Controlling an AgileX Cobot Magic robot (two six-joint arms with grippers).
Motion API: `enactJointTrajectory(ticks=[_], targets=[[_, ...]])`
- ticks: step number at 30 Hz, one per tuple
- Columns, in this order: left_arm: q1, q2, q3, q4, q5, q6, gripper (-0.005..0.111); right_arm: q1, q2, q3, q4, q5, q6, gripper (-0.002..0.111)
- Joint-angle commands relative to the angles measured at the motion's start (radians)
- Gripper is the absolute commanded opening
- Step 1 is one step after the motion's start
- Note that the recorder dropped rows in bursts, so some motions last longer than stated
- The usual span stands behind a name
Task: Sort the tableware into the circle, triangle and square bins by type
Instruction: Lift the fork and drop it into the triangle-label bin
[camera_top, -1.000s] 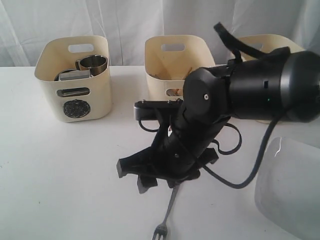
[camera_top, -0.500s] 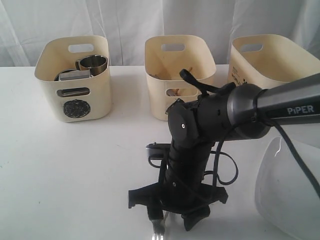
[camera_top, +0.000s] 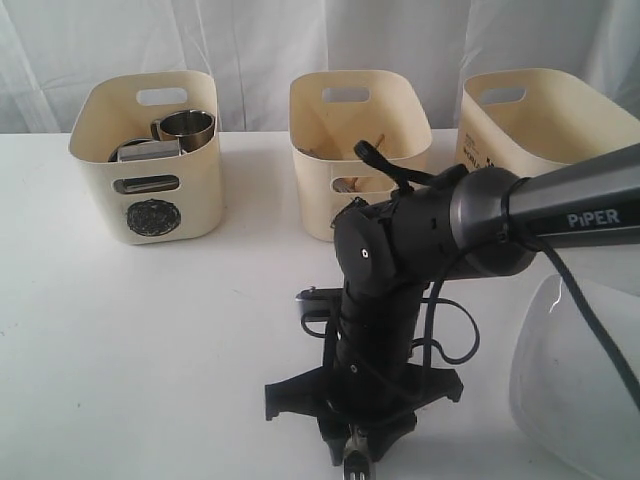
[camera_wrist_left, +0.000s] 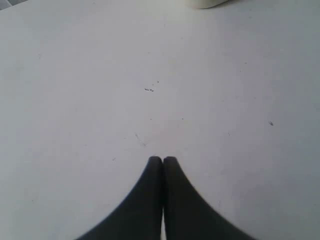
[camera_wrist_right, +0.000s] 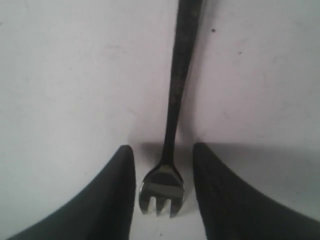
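The black right hand (camera_wrist_right: 164, 147) is standing partly spread, its two smooth curved fingers straddling the tined head of the slim steel fork (camera_wrist_right: 172, 100) with a sliver of desk showing on each side, so it is gripping nothing. The fork is lying flat on the matte white desk (camera_top: 150, 350), its handle running away from the fingers. The left hand (camera_wrist_left: 163, 159) is pointing at bare desk, fingertips pressed together. Behind, three cream plastic bins are sitting in a row, the left bin (camera_top: 145, 190) holding a steel mug (camera_top: 187, 125).
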Motion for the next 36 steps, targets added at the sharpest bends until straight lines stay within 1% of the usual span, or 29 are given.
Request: enactJointTrajectory(ticks=[1,7,18,27,30,33,36], targets=[[0.002,-0.004,0.009,-0.004,0.016,-0.002,0.0,0.003,0.037,0.015,-0.034,-0.081,-0.001,0.027],[0.002,-0.004,0.009,-0.004,0.016,-0.002,0.0,0.003,0.039,0.015,-0.071,-0.096,-0.001,0.001],[0.002,-0.004,0.009,-0.004,0.016,-0.002,0.0,0.003,0.012,0.009,-0.069,-0.135,-0.022,0.0],[0.002,-0.004,0.009,-0.004,0.016,-0.002,0.0,0.001,-0.184,0.009,-0.092,-0.165,-0.049,0.0],[0.002,-0.004,0.009,-0.004,0.016,-0.002,0.0,0.001,-0.268,-0.032,-0.092,-0.17,-0.049,0.0],[0.002,-0.004,0.009,-0.004,0.016,-0.002,0.0,-0.007,-0.346,-0.101,-0.15,-0.242,-0.047,0.0],[0.002,-0.004,0.009,-0.004,0.016,-0.002,0.0,-0.047,-0.382,-0.163,-0.194,-0.361,-0.046,0.0]])
